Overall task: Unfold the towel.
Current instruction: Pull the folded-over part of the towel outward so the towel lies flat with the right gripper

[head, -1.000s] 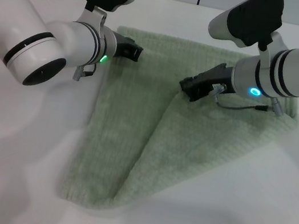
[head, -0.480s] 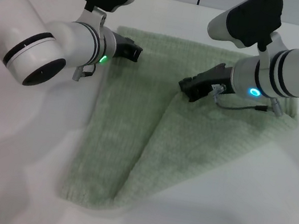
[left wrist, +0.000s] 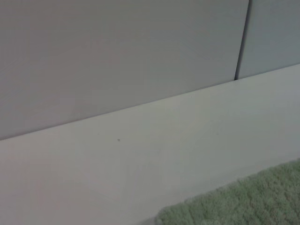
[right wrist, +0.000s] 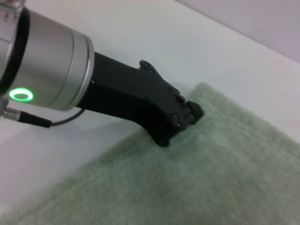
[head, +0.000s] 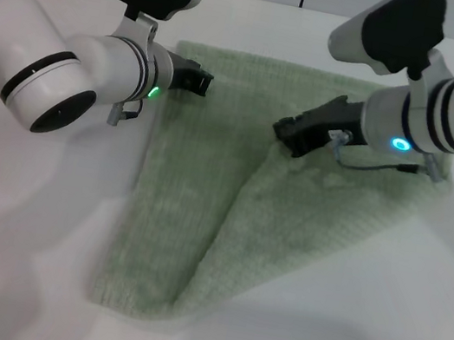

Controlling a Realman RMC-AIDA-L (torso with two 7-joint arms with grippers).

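Observation:
The pale green towel lies on the white table, folded over on a diagonal, with the upper flap on the right side. My left gripper is at the towel's far left corner. In the right wrist view the left gripper looks shut, its tips pressed into the towel's edge. My right gripper is at the tip of the folded flap near the towel's middle and looks shut on it. The left wrist view shows mostly wall and bare table, with a towel corner.
The white table surrounds the towel, with bare surface at the left, front and right. A grey wall stands behind the table's far edge.
My right arm has shifted a little to the right and up, with its gripper staying at the flap's tip. The left arm has barely moved.

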